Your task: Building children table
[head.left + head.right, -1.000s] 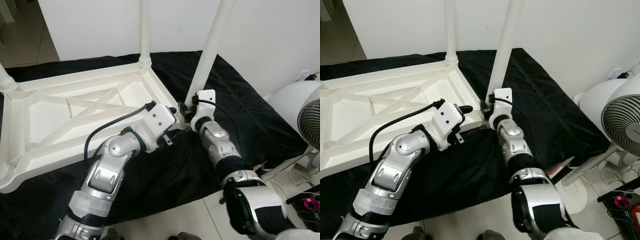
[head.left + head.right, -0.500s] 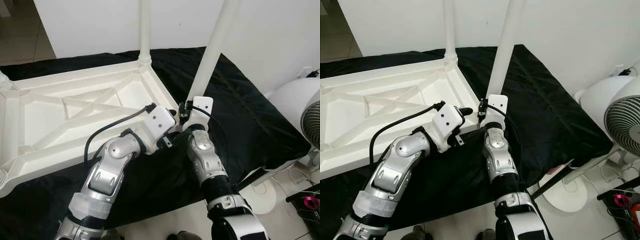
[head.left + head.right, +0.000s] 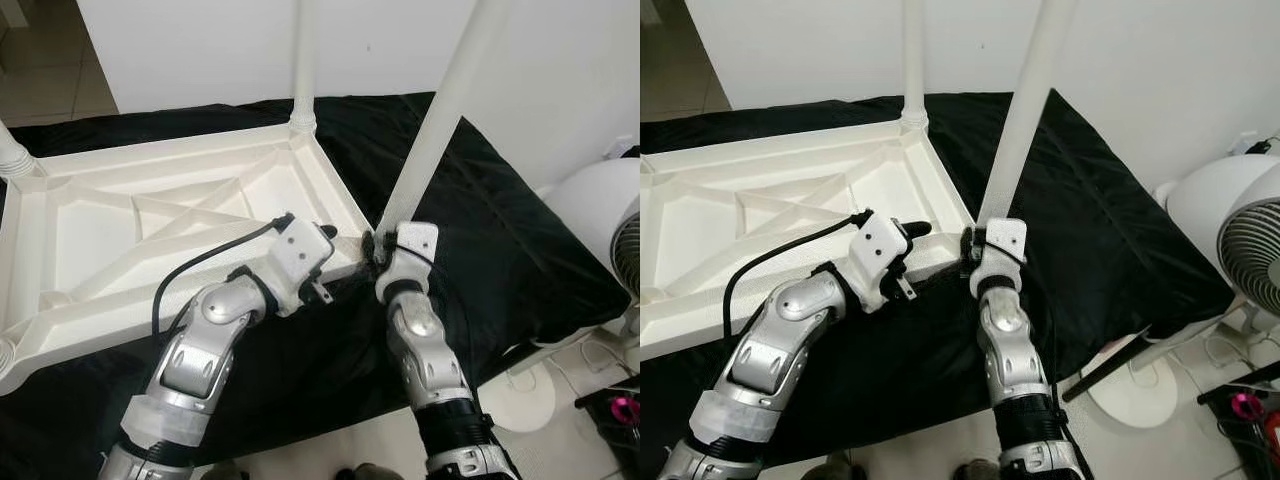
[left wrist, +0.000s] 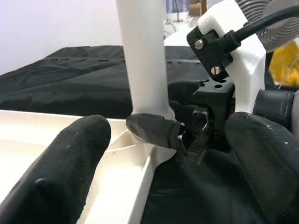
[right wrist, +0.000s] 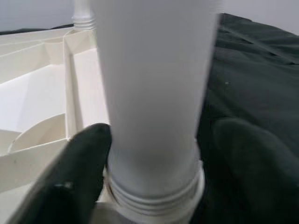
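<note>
A white children's table top point(image 3: 150, 225) lies upside down on a black cloth point(image 3: 520, 250). A white leg point(image 3: 440, 120) stands in its near right corner. My right gripper point(image 5: 154, 177) is open around the base of that leg, with one finger point(image 5: 79, 172) on each side just above the threaded collar. My left gripper point(image 4: 163, 177) is open beside the same corner, and its wide-apart fingers point(image 4: 60, 158) point at the leg base. Another leg point(image 3: 303, 60) stands at the far corner, and the bases of two more legs point(image 3: 15, 160) sit at the left corners.
A white fan point(image 3: 610, 230) on its stand is at the right, close to the cloth's edge. A white wall point(image 3: 200, 40) runs right behind the table. Tiled floor point(image 3: 350, 440) lies between me and the cloth, with a pink object point(image 3: 625, 408) at the far right.
My right forearm has swung in from the right to straight below the leg, its gripper staying at the leg's base. The left gripper has stayed by the corner. The camera has shifted slightly.
</note>
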### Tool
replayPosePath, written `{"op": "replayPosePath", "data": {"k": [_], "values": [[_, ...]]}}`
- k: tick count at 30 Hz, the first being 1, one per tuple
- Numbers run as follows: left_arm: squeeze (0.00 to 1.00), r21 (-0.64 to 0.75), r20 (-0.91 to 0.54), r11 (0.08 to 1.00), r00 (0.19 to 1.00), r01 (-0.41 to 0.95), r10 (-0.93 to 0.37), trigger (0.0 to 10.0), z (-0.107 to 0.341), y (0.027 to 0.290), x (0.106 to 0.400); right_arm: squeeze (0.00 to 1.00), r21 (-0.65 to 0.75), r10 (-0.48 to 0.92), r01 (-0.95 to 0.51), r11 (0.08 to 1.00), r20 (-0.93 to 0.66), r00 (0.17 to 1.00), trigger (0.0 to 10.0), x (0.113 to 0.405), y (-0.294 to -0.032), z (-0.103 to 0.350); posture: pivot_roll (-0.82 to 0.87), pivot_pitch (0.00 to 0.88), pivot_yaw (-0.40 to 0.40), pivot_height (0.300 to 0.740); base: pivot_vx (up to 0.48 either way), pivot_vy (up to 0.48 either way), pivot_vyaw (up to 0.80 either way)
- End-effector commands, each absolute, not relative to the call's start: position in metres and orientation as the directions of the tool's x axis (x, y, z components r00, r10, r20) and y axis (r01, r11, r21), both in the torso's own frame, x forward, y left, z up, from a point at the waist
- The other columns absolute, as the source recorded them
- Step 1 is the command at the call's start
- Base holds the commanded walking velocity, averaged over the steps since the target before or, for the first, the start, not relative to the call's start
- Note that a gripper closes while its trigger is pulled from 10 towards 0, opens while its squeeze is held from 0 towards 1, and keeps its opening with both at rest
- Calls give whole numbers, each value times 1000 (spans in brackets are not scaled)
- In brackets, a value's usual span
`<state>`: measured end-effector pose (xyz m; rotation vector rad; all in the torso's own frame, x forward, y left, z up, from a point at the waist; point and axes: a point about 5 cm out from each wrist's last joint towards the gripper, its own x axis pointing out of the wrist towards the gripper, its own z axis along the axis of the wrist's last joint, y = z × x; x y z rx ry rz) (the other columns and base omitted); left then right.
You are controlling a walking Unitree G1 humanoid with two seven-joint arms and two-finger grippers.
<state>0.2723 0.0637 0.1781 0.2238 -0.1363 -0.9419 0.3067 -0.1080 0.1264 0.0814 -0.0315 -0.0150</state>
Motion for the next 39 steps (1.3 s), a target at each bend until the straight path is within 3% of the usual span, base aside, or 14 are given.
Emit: {"op": "replayPosePath", "data": {"k": [1,4,5,6,10,12,14,15,17,21,24,30,35,39], "values": [[1000,241,-13,485,502,841,-865,10000,176,62,266,1000,102,-15,12,995,29,999,10000,300,-111,124,-43,11,-32,740,0,0,0],[1000,244,-18,477,495,845,-868,10000,175,62,265,1000,103,-15,11,995,38,999,10000,299,-112,126,-43,11,-32,740,0,0,0],[1000,268,-27,463,486,845,-873,10000,175,62,262,463,96,18,-24,995,62,998,10000,296,-114,127,-43,8,-30,740,0,0,0],[0,275,-37,452,479,849,-877,10000,174,63,260,0,105,95,-103,989,79,992,10000,294,-115,128,-45,5,-27,740,0,0,0],[0,280,-52,436,467,855,-883,10000,172,64,258,0,108,197,-207,972,100,975,10000,294,-118,129,-45,3,-26,740,0,0,0],[0,308,-53,458,496,834,-867,10000,172,64,260,0,55,277,-284,957,110,955,10000,301,-132,130,-46,0,-25,740,0,0,0],[0,308,-53,458,496,834,-867,10000,172,64,260,0,55,277,-284,957,110,955,10000,301,-132,130,-46,0,-25,740,0,0,0],[0,337,-38,519,562,786,-826,10000,171,65,266,0,15,339,-342,940,105,935,10000,312,-145,132,-48,0,-23,740,0,0,0],[0,349,-39,539,586,767,-809,10000,169,64,267,0,-13,385,-386,922,108,917,10000,320,-150,135,-48,0,-21,740,0,0,0],[0,351,-43,539,588,766,-808,10000,168,64,267,0,-21,399,-399,916,109,910,10000,322,-151,136,-48,0,-21,740,0,0,0],[0,364,-40,531,582,765,-812,10000,169,62,263,0,-99,519,-512,853,64,852,10000,339,-148,140,-34,0,-22,740,0,0,0],[0,369,-36,541,593,756,-804,10000,170,63,266,0,-142,603,-595,791,22,797,10000,346,-142,136,-25,0,-26,740,0,0,0],[0,371,-28,555,606,745,-795,10000,171,64,268,0,-148,608,-600,786,10,794,10000,349,-139,134,-17,0,-36,740,0,0,0],[0,351,-26,594,642,724,-767,10000,169,67,271,0,-112,516,-509,854,57,854,10000,341,-139,127,-3,0,-48,740,0,0,0]]}}
